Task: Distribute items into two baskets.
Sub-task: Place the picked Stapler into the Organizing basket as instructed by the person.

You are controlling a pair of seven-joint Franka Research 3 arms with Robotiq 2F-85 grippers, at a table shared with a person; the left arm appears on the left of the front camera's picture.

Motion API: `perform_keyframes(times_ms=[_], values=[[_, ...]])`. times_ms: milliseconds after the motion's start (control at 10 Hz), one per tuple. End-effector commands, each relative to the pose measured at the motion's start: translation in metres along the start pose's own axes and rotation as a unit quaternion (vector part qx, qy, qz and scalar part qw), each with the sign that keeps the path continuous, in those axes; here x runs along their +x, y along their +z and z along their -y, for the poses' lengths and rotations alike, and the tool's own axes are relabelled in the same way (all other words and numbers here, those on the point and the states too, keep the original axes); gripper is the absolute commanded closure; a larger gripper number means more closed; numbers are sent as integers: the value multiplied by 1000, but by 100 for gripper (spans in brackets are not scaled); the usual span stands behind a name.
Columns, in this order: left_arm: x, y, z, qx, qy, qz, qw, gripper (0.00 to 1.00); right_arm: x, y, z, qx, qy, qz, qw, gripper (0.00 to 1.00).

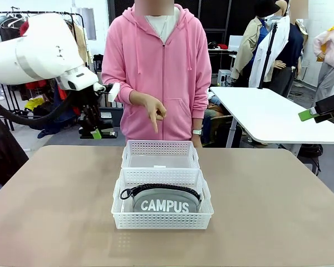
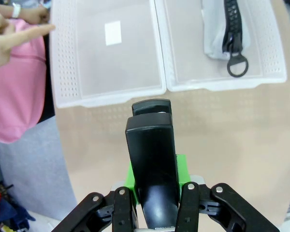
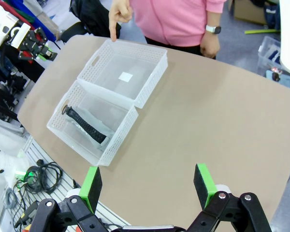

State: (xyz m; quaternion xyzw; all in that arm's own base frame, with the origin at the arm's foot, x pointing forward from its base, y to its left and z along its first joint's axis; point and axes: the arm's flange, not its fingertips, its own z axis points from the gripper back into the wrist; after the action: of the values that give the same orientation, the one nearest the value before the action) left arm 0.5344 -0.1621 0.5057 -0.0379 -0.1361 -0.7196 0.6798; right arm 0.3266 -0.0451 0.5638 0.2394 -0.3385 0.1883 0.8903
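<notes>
Tan tabletop [image 1: 55,211], clothes racks and a white table behind the person.

Left gripper [image 2: 152,159] is raised off the table's far-left side, fingers clamped on the black stapler [image 2: 151,159]; the stapler stands up between the green pads [image 2: 181,166] and points toward the baskets. In the front view the same gripper [image 1: 96,130] hangs beside the person's hip, above table level.

Right gripper [image 3: 147,186] is high over the near right part of the table, jaws spread wide, nothing between the pads. In the front view just its green tip [image 1: 307,114] pokes in at the right edge.

Two white lattice baskets sit touching, mid-table. Near basket [image 1: 161,219] holds the grey CAMPUS pouch [image 1: 164,201], black zipper along its top, ring pull at the left end. Far basket [image 1: 160,149] has a white label on its floor; can't see anything else in it.

Person in pink hoodie [image 1: 161,67] stands at the far edge, one hand [image 1: 153,110] pointing index finger down at the far basket. Other hand [image 3: 209,46], watch on wrist, hangs by the table edge.
</notes>
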Motion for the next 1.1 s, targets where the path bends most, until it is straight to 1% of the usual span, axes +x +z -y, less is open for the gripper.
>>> perform_keyframes(times_ms=[0,200,400,600,900,1000], values=[[20,-7,-20,-2,2,-7,1000,100,0,1,0,-4,-2,0,1000,0],[43,-21,-28,-6,-11,0,1000,100,0,1,0,-4,-2,0,1000,0],[65,-37,-36,-10,-12,5,1000,100,0,1,0,-4,-2,0,1000,0],[84,-52,-44,-15,-9,-3,1000,100,0,1,0,-4,-2,0,1000,0],[114,-76,-50,-28,-12,-1,1000,100,0,1,0,-4,-2,0,1000,0],[123,-84,-52,-24,-11,-4,1000,100,0,1,0,-4,-2,0,1000,0]])
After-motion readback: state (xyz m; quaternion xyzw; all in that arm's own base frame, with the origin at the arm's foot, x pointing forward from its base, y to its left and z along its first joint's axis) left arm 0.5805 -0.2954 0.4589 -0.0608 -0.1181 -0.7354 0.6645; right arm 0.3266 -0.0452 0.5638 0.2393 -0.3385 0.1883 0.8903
